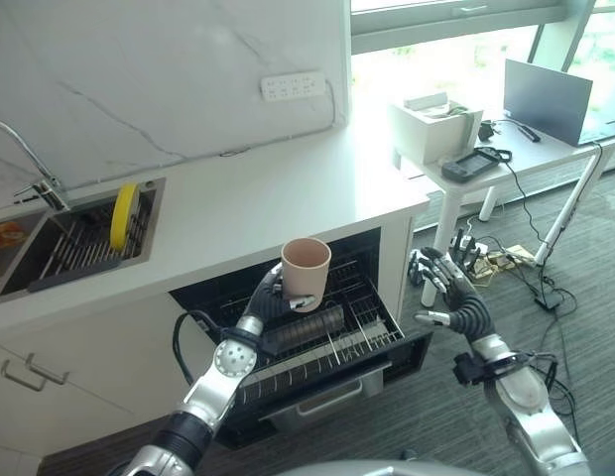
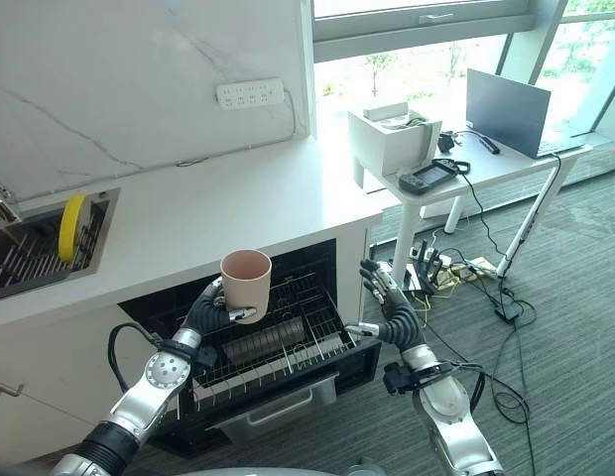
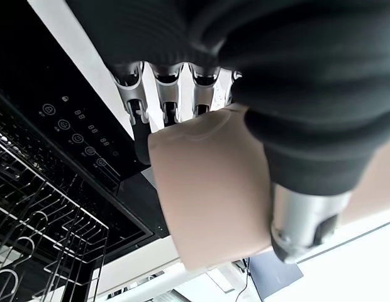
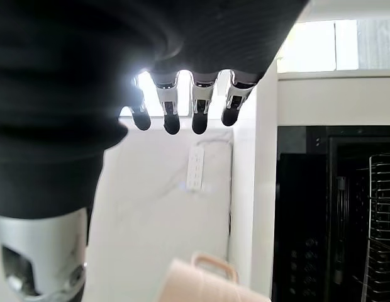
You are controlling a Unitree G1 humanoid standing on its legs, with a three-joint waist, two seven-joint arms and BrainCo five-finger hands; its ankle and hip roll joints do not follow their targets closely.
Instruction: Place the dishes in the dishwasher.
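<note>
My left hand (image 1: 271, 298) is shut on a pale pink cup (image 1: 306, 271), held upright above the pulled-out dishwasher rack (image 1: 327, 342). In the left wrist view its fingers (image 3: 167, 88) and thumb wrap the cup (image 3: 214, 189). The rack is a dark wire basket under the white counter (image 1: 248, 213). My right hand (image 1: 441, 288) hangs open to the right of the dishwasher, apart from the rack, holding nothing. A yellow dish (image 1: 123, 214) stands on edge in the sink drainer (image 1: 84, 243) at the left.
A tap (image 1: 35, 169) rises over the sink. A white side table (image 1: 476, 149) at the right carries a white box (image 1: 433, 127), a dark handset and a laptop (image 1: 551, 99). Cables and a power strip lie on the carpet beneath it.
</note>
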